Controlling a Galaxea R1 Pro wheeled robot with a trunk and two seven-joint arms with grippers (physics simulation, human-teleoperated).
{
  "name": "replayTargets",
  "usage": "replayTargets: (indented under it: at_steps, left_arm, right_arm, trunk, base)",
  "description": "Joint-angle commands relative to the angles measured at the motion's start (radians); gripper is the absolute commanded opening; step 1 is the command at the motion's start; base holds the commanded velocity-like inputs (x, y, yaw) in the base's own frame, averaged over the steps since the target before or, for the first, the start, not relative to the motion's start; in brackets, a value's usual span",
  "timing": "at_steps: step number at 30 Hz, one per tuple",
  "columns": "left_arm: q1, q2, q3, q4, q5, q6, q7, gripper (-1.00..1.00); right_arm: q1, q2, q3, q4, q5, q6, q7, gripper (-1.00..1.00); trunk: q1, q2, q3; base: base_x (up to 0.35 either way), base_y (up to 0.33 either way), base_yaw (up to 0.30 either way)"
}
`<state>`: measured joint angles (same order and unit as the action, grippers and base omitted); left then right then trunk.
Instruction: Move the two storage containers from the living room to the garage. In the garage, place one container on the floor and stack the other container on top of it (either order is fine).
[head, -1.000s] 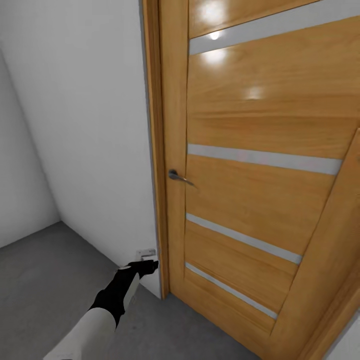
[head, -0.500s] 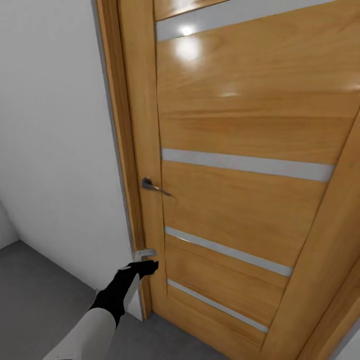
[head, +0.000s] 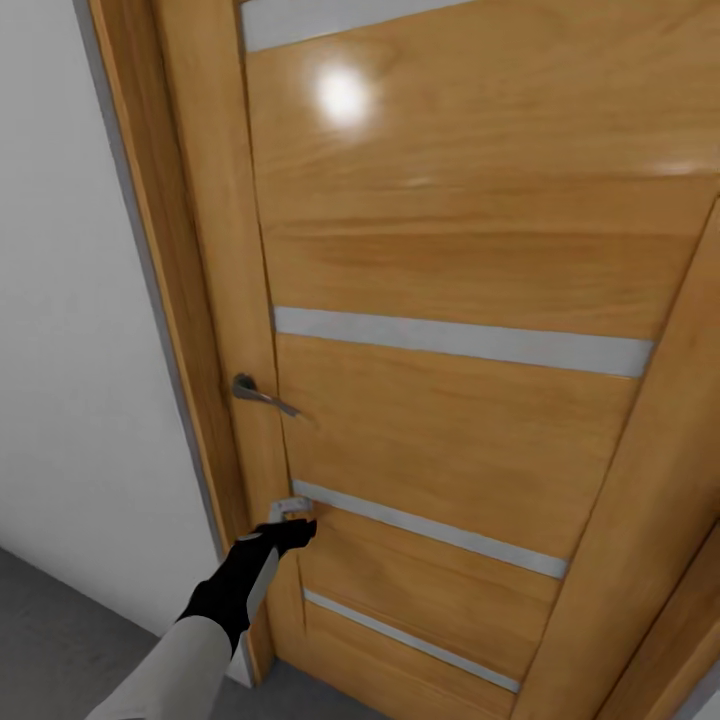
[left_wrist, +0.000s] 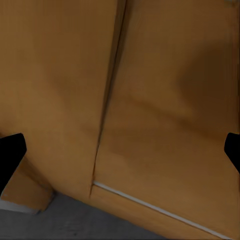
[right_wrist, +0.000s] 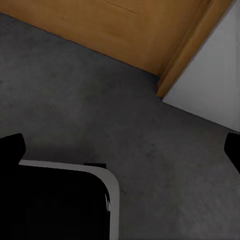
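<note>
Close ahead of me stands the garage's wooden door (head: 470, 380), shut in its frame, handle (head: 255, 392) near its left edge. My left gripper (head: 292, 520) hovers just before it, jaws wide; right gripper (right_wrist: 120, 150) spread wide over concrete floor (right_wrist: 100, 100). Pale wall (head: 70, 400) borders left.

One wooden door (head: 460, 300), four frosted stripes (head: 460, 342) across it. One metal handle (head: 258, 393). One door frame (head: 165, 260). One pale wall (head: 70, 380). One concrete floor (right_wrist: 100, 110). One arm (head: 190, 650) ahead.
</note>
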<state>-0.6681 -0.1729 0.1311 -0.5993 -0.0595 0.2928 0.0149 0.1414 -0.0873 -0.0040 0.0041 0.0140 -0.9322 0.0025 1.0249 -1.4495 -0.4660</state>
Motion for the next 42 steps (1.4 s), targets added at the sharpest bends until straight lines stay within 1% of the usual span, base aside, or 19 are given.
replayTargets:
  at_steps: [1,3,5,9,14,20,36,42]
  left_arm:
    - [-0.001,-0.002,0.006,-0.003,-0.002,-0.012,-0.003,1.0]
    - [-0.001,-0.002,0.008,-0.002,-0.003,-0.038,-0.003,1.0]
    - [-0.001,-0.002,0.008,-0.001,-0.003,-0.042,-0.004,1.0]
    - [-0.001,-0.002,0.003,0.031,-0.003,-0.046,-0.003,1.0]
    - [-0.001,-0.002,0.002,0.037,-0.003,-0.046,-0.003,1.0]
    - [-0.001,-0.002,0.002,0.038,-0.003,-0.046,-0.003,1.0]
    - [-0.001,-0.002,0.001,0.038,-0.005,-0.048,-0.003,1.0]
    - [-0.001,-0.002,0.0,0.038,-0.006,-0.049,-0.003,1.0]
  right_arm:
    - [0.0,0.0,-0.001,0.0,0.001,-0.003,0.0,1.0]
    - [0.0,0.0,-0.001,0.0,0.001,-0.003,-0.001,1.0]
    - [0.0,0.0,-0.001,0.0,0.001,-0.003,-0.001,1.0]
    - [0.0,0.0,-0.001,0.0,0.001,-0.003,-0.002,1.0]
    - [0.0,0.0,-0.001,0.0,0.001,-0.002,-0.002,1.0]
    - [0.0,0.0,-0.001,0.0,0.001,-0.002,-0.002,1.0]
    - [0.0,0.0,-0.001,0.0,0.002,-0.003,-0.002,1.0]
    - [0.0,0.0,-0.001,0.0,0.003,-0.003,-0.002,1.0]
  trunk:
    - [0.0,-0.001,-0.001]
    - [0.0,-0.001,-0.001]
    - [0.0,-0.001,-0.001]
    - [0.0,-0.001,-0.001]
    - [0.0,-0.001,-0.001]
    - [0.0,-0.001,-0.001]
    - [0.0,-0.001,-0.001]
    - [0.0,-0.001,-0.001]
  base:
    - [0.027,0.0,-0.023]
    - [0.081,0.035,-0.01]
    - [0.174,0.097,-0.005]
    - [0.268,0.154,-0.001]
    - [0.287,0.166,-0.063]
    - [0.296,0.137,-0.246]
    - [0.317,0.004,-0.276]
    - [0.163,0.0,-0.1]
